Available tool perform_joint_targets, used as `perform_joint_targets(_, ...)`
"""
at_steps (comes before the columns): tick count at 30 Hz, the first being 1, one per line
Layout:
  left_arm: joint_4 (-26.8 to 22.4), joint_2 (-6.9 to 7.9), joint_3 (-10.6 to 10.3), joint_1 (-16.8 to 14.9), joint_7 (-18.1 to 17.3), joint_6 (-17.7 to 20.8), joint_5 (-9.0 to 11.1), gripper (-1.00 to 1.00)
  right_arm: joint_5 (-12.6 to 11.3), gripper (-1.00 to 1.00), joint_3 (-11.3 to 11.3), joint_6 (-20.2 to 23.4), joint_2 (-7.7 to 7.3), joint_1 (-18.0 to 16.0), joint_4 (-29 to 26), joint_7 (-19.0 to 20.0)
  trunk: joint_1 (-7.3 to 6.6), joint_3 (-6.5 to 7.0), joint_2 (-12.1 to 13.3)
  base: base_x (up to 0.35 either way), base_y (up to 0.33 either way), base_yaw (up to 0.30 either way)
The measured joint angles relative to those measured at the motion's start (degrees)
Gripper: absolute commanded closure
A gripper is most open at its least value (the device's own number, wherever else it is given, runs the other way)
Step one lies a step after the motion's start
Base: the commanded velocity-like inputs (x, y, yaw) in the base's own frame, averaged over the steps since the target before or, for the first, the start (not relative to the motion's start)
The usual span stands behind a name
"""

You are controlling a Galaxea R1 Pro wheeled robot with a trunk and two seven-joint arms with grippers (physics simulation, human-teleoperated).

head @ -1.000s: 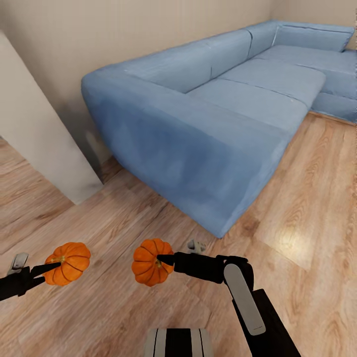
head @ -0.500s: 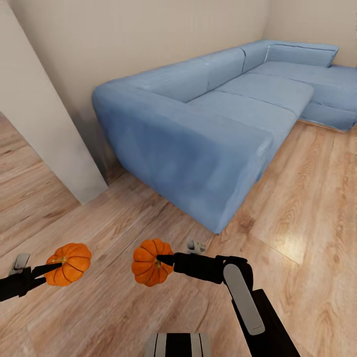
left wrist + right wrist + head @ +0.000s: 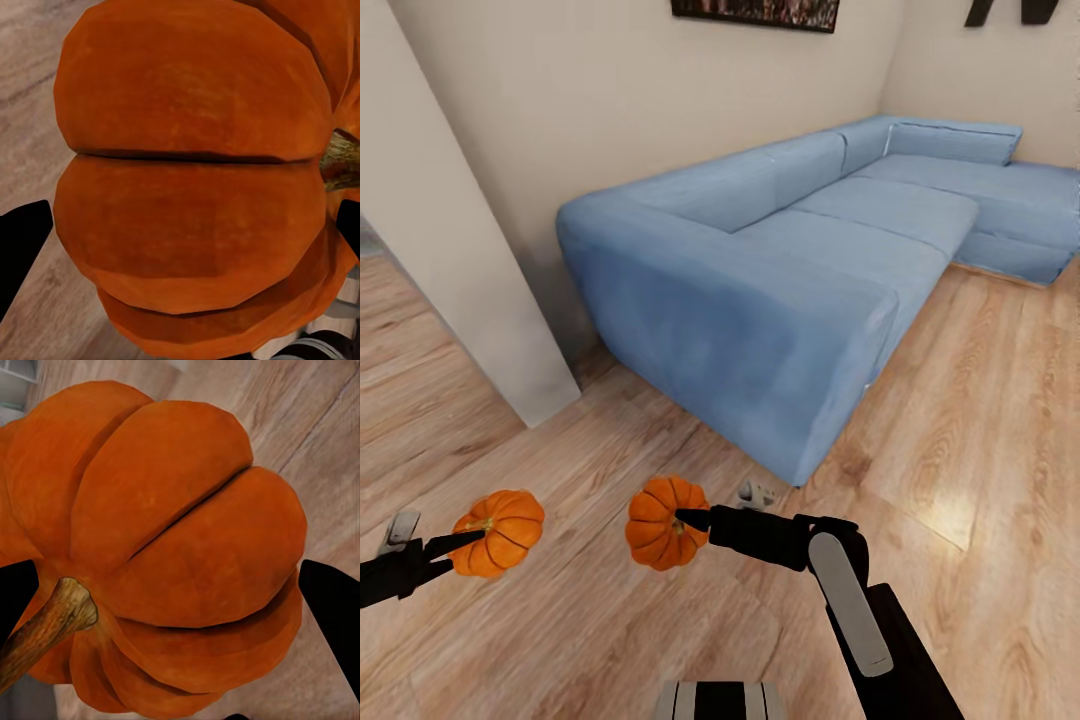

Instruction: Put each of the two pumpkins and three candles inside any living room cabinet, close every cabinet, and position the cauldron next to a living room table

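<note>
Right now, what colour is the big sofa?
The sofa is light blue all over, best seen in the head view.

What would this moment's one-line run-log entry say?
left gripper: shut on round ribbed orange pumpkin | right gripper: shut on second orange pumpkin | ahead: blue fabric sectional sofa, wood floor

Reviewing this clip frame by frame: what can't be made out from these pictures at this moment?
- Wall picture: head view, cut off by the top edge; its content is unreadable.
- Dark wall shape: head view, cropped at the top right corner.
- Left gripper: its arm runs off the left edge in the head view.
- Floor under each held pumpkin: wrist views, blocked by the pumpkins.
- Room behind the pale wall corner: hidden.
</note>
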Motion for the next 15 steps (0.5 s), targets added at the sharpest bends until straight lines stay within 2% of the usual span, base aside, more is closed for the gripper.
perform_joint_targets(15, 0.0, 0.04, 0.28, 0.0, -0.05, 0.01, 0.14, 1.0, -0.02, 1.0, -0.13, -0.08, 0.05, 0.0, 0.26, -0.03, -0.39, 3.44, 0.2, 0.0, 0.0, 0.0)
